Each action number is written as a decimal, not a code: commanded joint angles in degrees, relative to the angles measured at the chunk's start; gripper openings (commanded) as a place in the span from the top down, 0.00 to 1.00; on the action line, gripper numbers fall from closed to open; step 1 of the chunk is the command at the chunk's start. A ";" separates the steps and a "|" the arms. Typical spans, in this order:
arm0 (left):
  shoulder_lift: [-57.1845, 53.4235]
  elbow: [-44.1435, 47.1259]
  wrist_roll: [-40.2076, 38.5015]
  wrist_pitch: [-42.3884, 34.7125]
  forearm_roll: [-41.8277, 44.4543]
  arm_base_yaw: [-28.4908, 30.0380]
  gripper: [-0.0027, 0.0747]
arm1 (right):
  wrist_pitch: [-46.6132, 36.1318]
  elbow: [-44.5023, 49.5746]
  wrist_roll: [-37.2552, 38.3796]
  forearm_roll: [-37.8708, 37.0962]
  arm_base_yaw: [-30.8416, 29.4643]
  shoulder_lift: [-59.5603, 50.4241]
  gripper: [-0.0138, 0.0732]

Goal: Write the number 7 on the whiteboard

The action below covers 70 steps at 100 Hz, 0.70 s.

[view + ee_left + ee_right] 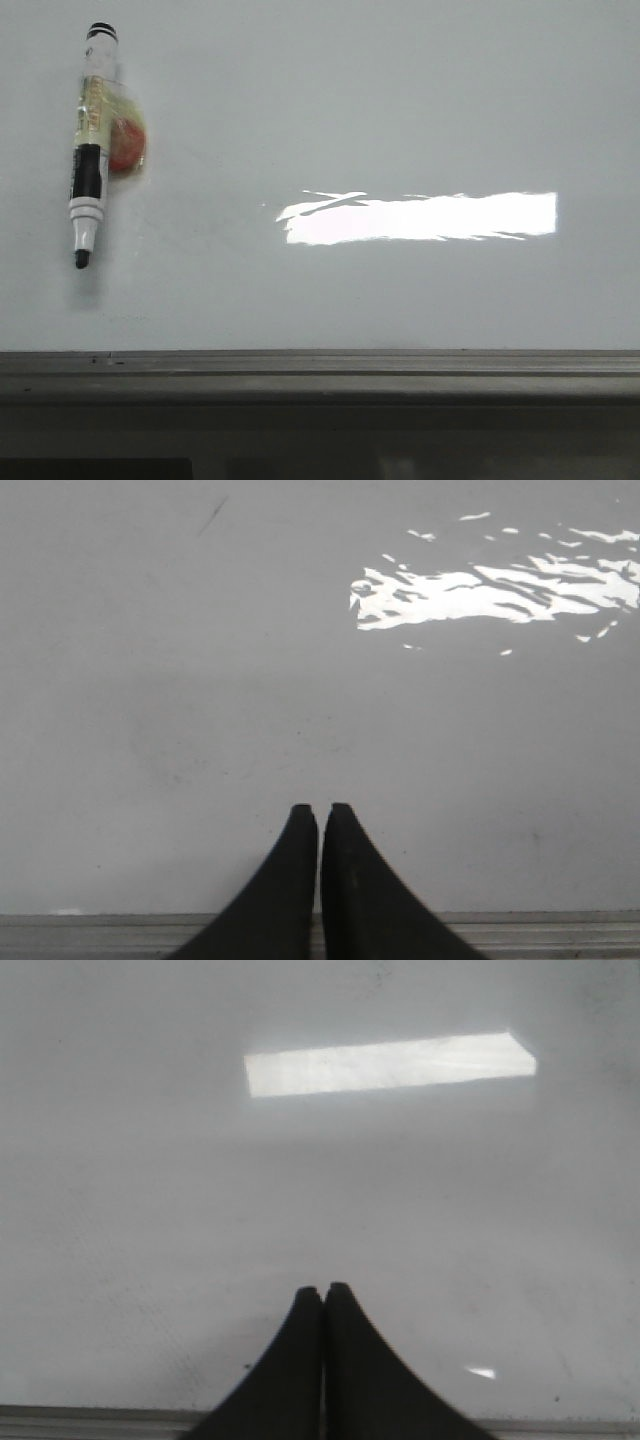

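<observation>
Both arms show only in their own wrist views. The left gripper [320,812] points down over the whiteboard [250,730], its two black fingers [285,880] pressed almost together with only a hairline slit between the tips — jaws closed, holding nothing. The tips hang over bare board, just beyond the grey metal ledge [560,932] that runs along the board's edge. The right gripper [322,1290] takes the same pose: two dark fingers [365,1370] meeting at the tips, jaws closed and empty, over the whiteboard [150,1210] close to its ledge [80,1422].

In the front view the whiteboard [400,100] fills nearly the whole frame, with the grey ledge [320,365] along its near edge. Neither gripper appears there.

One marker pen [89,145] lies on the board, far toward the left end and well apart from the ledge. Its black tip faces the ledge, its black cap end faces away. Touching the pen's barrel on its right side is one small red-orange lump [127,145] under a clear wrapping; what it is cannot be told.

The board's surface reads bare — no drawn stroke of the number 7 shows in any view. One bright strip of reflected light [420,217] lies across the board, right of the pen.
</observation>
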 commanded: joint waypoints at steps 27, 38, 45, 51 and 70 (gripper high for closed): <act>-1.68 1.26 -0.39 -2.98 -0.49 -0.41 0.99 | -0.78 2.06 -0.56 -0.78 -0.34 -0.98 0.92; -1.68 1.26 -0.39 -2.98 -0.49 -0.41 0.99 | -0.78 2.06 -0.56 -0.78 -0.34 -0.98 0.92; -1.68 1.26 -0.39 -2.98 -0.49 -0.41 0.99 | -0.78 2.06 -0.56 -0.78 -0.34 -0.98 0.92; -1.68 1.26 -0.39 -2.98 -0.37 -0.41 0.99 | -0.78 2.06 -0.56 -0.78 -0.34 -0.98 0.92; -1.68 1.26 -0.39 -3.29 0.62 -0.41 0.99 | -0.78 2.06 -0.56 -0.78 -0.34 -0.98 0.92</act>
